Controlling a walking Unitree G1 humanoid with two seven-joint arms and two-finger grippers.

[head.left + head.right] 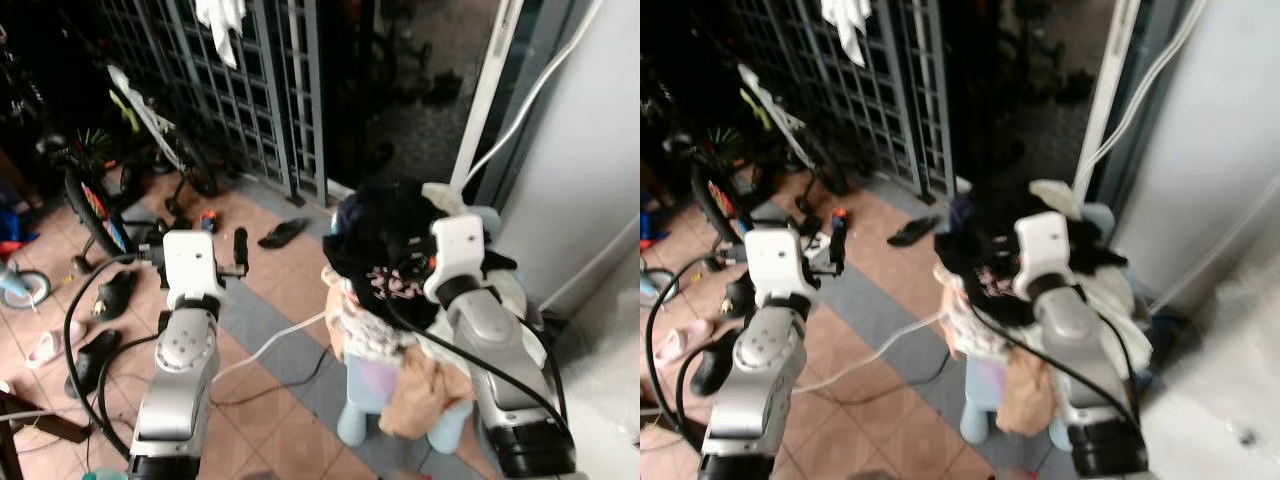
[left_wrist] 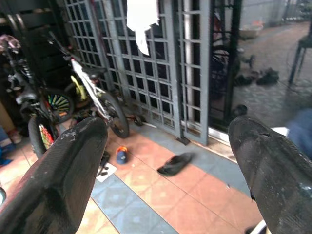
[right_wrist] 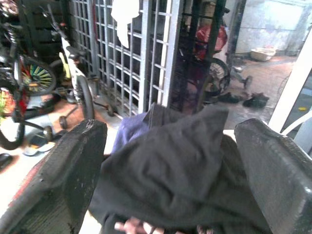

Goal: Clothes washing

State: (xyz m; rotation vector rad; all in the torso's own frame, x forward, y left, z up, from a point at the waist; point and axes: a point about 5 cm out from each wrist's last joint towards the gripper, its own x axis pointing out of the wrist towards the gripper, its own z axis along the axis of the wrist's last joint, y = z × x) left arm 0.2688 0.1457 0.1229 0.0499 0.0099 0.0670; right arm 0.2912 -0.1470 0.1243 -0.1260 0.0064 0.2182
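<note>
While the laundry sits heaped on the pale blue plastic stool point(image 1: 360, 415), the job is to get a sure hold on the top garment before lifting.

Nearest: both silver forearms reach forward. At the bottom of the heap, a tan cloth point(image 1: 425, 395) hangs over the stool's front edge, with a pale floral-print piece point(image 1: 365, 325) above it. A loose white hose or cable point(image 1: 280, 340) and a black cable point(image 1: 305, 375) trail across the terracotta and grey floor tiles point(image 1: 270, 430) beside the stool.

Middle: the right gripper point(image 3: 170, 161) is spread wide, fingers on either side of the crumpled black fabric garment point(image 3: 170, 161) that crowns the pile; no grasp yet. The left gripper point(image 2: 165, 161) is also released, holding nothing, aimed out over the floor left of the stool.

To do it well, I judge: push the right fingers down past the loose top fold so they pinch a thick bunch, not a thin edge. Close fully, then lift straight and slowly; the garments look tangled and the hanging tan cloth could drag off. The left gripper might steady the heap.

Far: a black slipper point(image 1: 283, 233) on the tiles, a white-framed bicycle point(image 1: 160, 135), a grey metal grille gate point(image 1: 250, 80) with a white cloth point(image 1: 222, 25) hung on it.
</note>
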